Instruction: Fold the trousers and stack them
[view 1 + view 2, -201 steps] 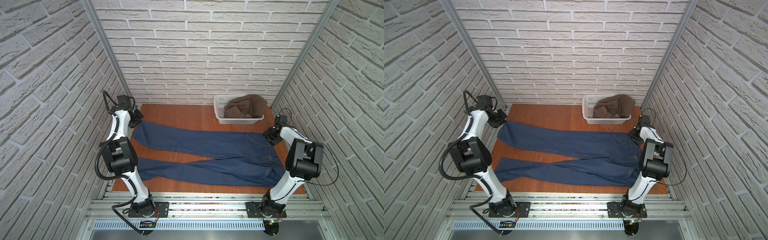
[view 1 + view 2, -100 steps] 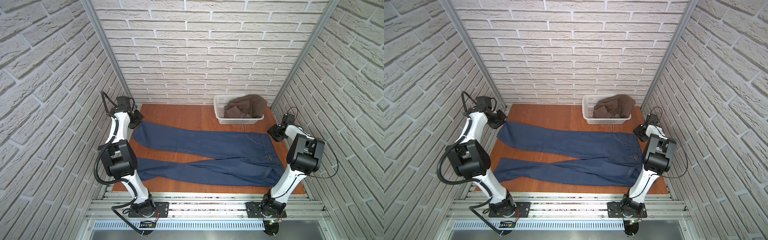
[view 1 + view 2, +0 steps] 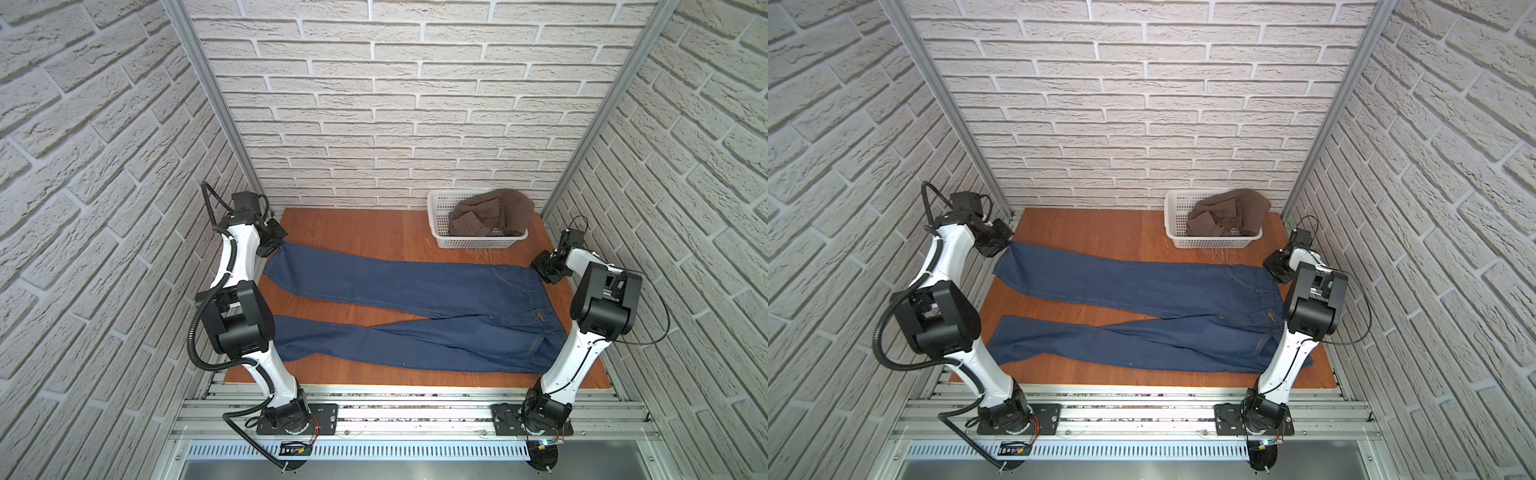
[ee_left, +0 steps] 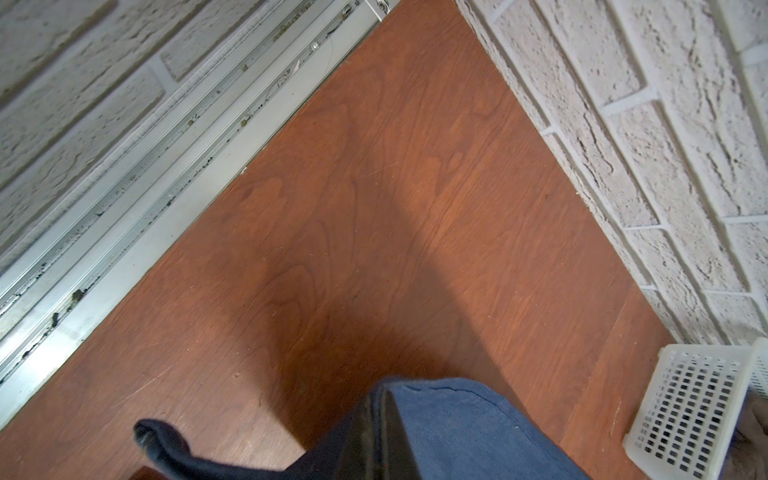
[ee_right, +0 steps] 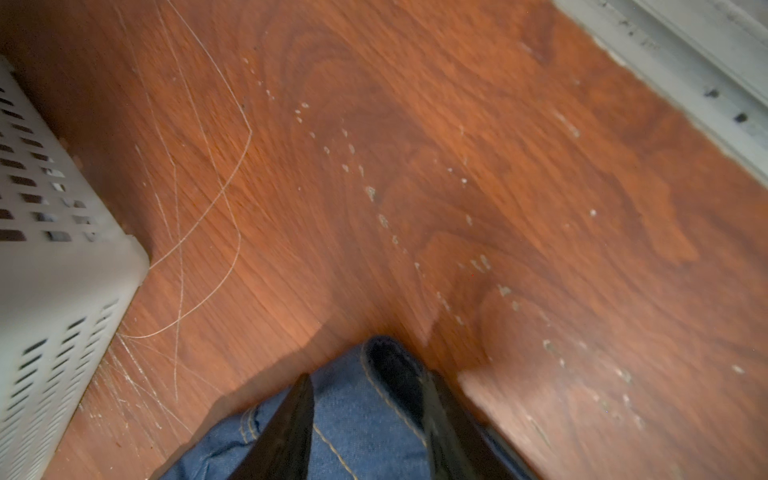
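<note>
trousers (image 3: 415, 286): spread flat on the wooden table (image 3: 353, 224), legs to the left, waist to the right, just in front of the white basket (image 3: 478, 242) | left gripper (image 3: 277, 246): pressed together, pinching the far leg's hem | right gripper (image 5: 368, 382): jaws astride the far waistband corner, denim between them; clamped or not, cannot tell
</note>
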`<action>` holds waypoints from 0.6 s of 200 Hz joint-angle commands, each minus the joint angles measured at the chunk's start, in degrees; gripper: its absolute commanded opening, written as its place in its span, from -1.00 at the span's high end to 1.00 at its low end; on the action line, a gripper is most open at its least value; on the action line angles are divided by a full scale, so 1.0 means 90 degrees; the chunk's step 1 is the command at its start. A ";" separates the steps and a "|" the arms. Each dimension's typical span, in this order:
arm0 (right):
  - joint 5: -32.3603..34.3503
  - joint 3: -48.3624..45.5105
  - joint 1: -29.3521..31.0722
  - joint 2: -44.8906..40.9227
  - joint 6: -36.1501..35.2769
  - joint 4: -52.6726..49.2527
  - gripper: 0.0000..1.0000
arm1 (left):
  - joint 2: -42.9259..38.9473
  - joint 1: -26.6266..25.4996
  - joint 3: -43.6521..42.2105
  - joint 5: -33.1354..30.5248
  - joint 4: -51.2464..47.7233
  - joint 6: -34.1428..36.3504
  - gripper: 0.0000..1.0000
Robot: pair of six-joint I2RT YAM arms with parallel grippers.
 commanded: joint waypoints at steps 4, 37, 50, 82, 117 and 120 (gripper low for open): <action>0.0503 0.0231 0.0105 0.0204 -0.0061 -0.0390 0.09 | -0.0159 0.0066 -0.0081 -0.0023 0.0175 -0.0016 1.00; 0.0696 0.0343 0.0119 0.0263 -0.0078 -0.0355 0.04 | -0.0119 0.0064 -0.0091 0.0018 0.0199 -0.0044 1.00; 0.0681 0.0538 0.0127 0.0416 -0.0136 -0.0491 0.04 | -0.0113 0.0066 -0.0112 0.0019 0.0220 -0.0047 1.00; 0.0533 0.0713 0.0296 0.0703 -0.0256 -0.0725 0.09 | -0.0108 0.0065 -0.0164 0.0029 0.0272 -0.0094 1.00; 0.0603 0.0447 0.0620 0.0688 -0.0259 -0.0943 0.21 | -0.0122 0.0084 -0.0205 -0.0013 0.0307 -0.0159 1.00; 0.0586 0.0402 0.0645 0.0667 -0.0243 -0.0930 0.23 | -0.0133 0.0086 -0.0202 -0.0017 0.0310 -0.0163 1.00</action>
